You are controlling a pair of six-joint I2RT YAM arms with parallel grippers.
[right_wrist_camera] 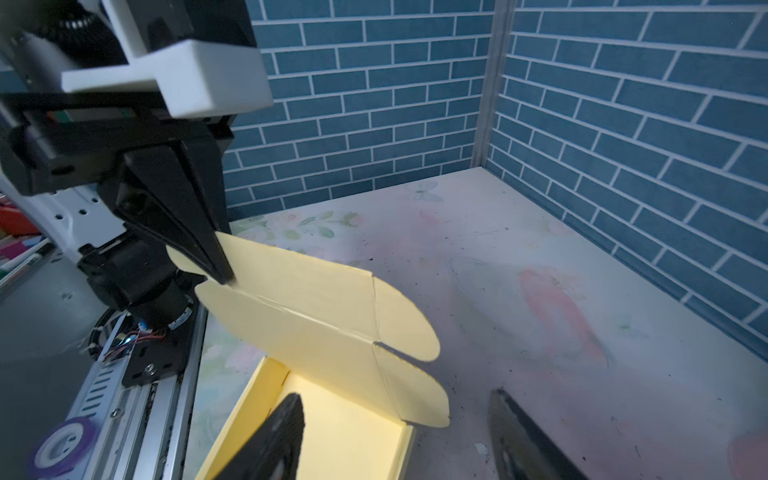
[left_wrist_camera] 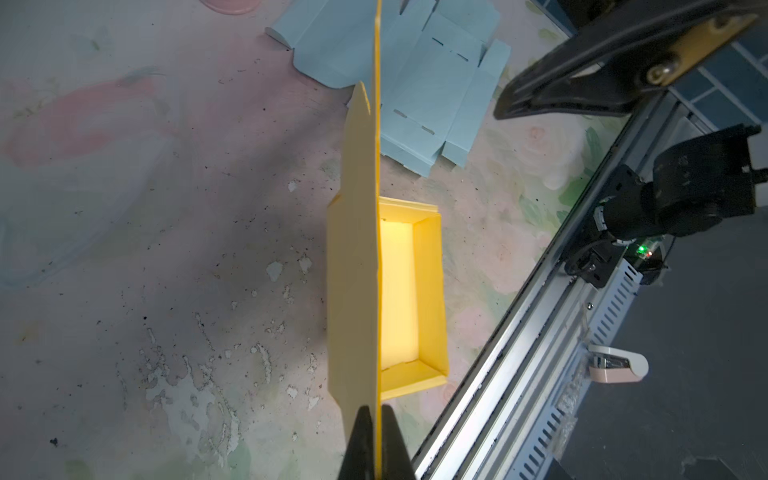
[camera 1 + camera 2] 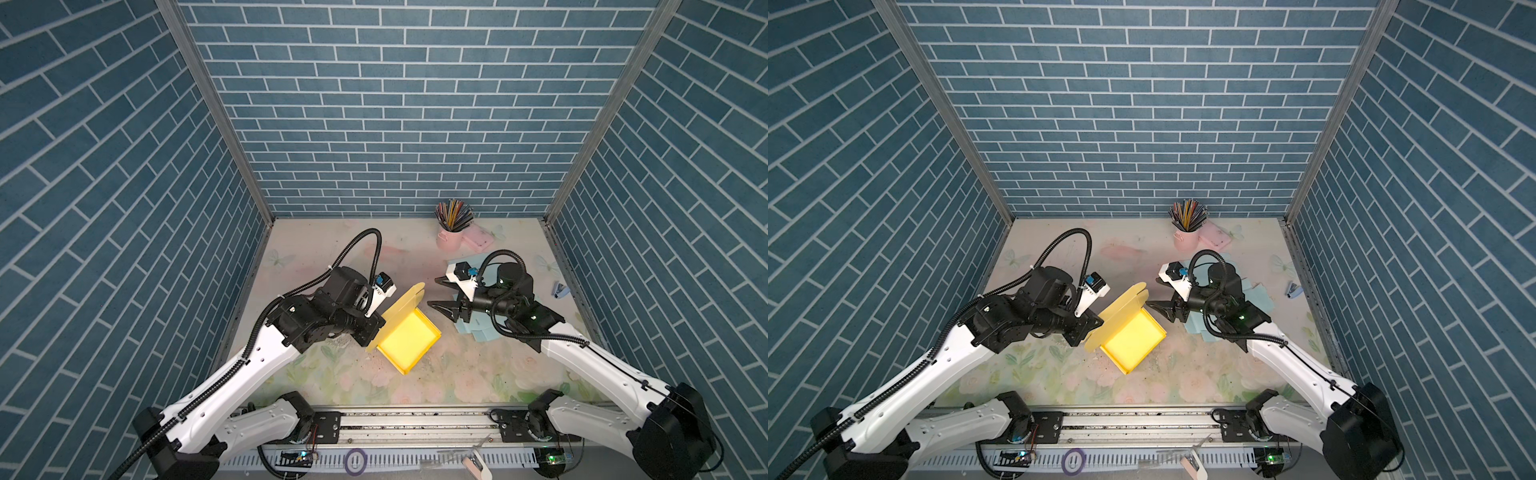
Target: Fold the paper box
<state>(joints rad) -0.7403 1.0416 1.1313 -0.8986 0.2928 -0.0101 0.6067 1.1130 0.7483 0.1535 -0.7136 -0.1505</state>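
Note:
In both top views the yellow paper box [image 3: 411, 343] lies mid-table as an open tray. Its lid panel [image 3: 405, 305] stands upright along the tray's left side, with rounded flaps [image 1: 409, 328] at its far end. My left gripper [image 2: 379, 413] is shut on the near end of the lid's top edge; the right wrist view shows its fingertips [image 1: 216, 266] pinching the paper. To the right of the box my right gripper [image 3: 434, 292] hangs open above the table, empty. One finger [image 1: 282, 428] is beside the tray and the other is over the table beyond the flaps.
Pale blue flat box blanks [image 3: 478, 330] lie under the right arm. A pink cup of pencils [image 3: 451, 232] and a pink case [image 3: 480, 239] stand at the back. A small blue stapler [image 3: 560, 289] is by the right wall. A metal rail [image 3: 415, 419] runs along the front edge.

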